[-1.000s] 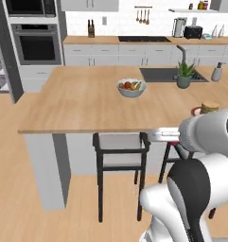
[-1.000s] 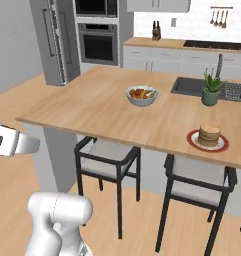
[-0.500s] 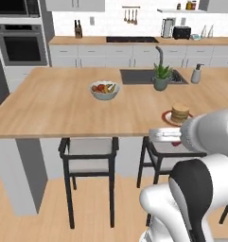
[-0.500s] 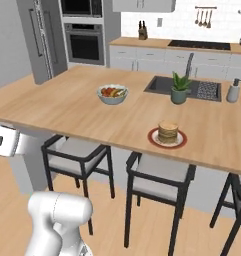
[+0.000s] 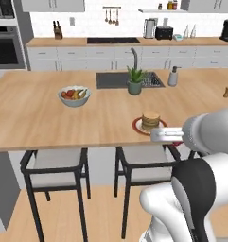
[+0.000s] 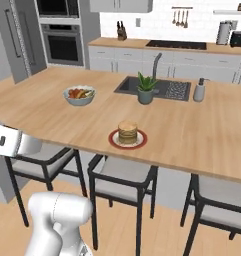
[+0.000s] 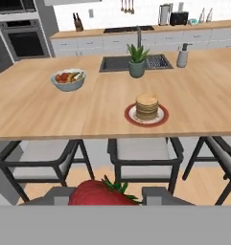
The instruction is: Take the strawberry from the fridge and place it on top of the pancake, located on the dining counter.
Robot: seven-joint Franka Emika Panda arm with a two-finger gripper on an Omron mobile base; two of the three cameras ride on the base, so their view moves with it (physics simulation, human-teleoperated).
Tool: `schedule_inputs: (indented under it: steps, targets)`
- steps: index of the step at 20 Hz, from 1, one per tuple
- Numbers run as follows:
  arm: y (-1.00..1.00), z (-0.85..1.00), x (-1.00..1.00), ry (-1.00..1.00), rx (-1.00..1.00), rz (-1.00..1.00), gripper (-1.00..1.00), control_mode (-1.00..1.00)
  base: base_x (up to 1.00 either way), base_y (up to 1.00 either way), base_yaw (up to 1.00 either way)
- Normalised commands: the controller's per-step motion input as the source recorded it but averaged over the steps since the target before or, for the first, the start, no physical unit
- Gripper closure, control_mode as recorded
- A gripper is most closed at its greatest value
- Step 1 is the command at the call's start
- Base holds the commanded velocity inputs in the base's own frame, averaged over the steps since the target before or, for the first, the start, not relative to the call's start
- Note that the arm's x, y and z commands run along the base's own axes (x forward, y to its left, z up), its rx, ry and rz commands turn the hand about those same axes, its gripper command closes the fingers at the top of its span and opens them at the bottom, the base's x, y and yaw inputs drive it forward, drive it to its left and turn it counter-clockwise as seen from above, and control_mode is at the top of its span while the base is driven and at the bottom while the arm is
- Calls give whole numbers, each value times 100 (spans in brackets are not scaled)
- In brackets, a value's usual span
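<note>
Claw (image 7: 105, 195) clamped on the strawberry (image 7: 101, 193), red berry w/ green leaves wedged between the two dark finger tips (image 7: 157, 195) in hand view; berry held off the bench edge, short of the pancake (image 7: 147, 106) and a little higher than the bench top.

Pancake stack sitting upright on red-rimmed white plate (image 7: 161, 117) on the dining bench (image 6: 202, 135), near the front edge, above the middle dark-framed stool; seen also in left base view as pancake (image 5: 150, 120) just beyond the white arm's forward link.

Relative to the pancake: bowl of fruit (image 7: 68, 79) well apart to the left and further back; potted plant (image 7: 137, 60) behind it, just in front of the dark inset sink (image 7: 157, 62) w/ faucet; soap dispenser (image 7: 183, 55) behind and to the right, beside the sink.

Far behind the pancake, across the room: wall worktop w/ grey cabinets, knife block (image 6: 121, 32), kettle and toaster; black built-in oven (image 6: 63, 46) back left; grey fridge (image 6: 17, 40) w/ long dark handle left of the oven, a door standing open.
</note>
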Motion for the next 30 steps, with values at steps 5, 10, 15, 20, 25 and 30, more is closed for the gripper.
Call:
schedule_inputs:
  steps: [5, 10, 15, 20, 25, 30]
  targets:
    - [0, 0, 0, 0, 0, 0, 100, 100, 53, -5, -26]
    - [0, 0, 0, 0, 0, 0, 100, 100, 49, -37, -21]
    - [0, 0, 0, 0, 0, 0, 100, 100, 61, -18, -19]
    - [0, 0, 0, 0, 0, 0, 100, 100, 63, -4, -14]
    - [-35, -2, 98, 15, 4, 6, 100, -100, 0, 0, 0]
    - [-33, -58, 100, 29, 3, 6, 100, -100, 0, 0, 0]
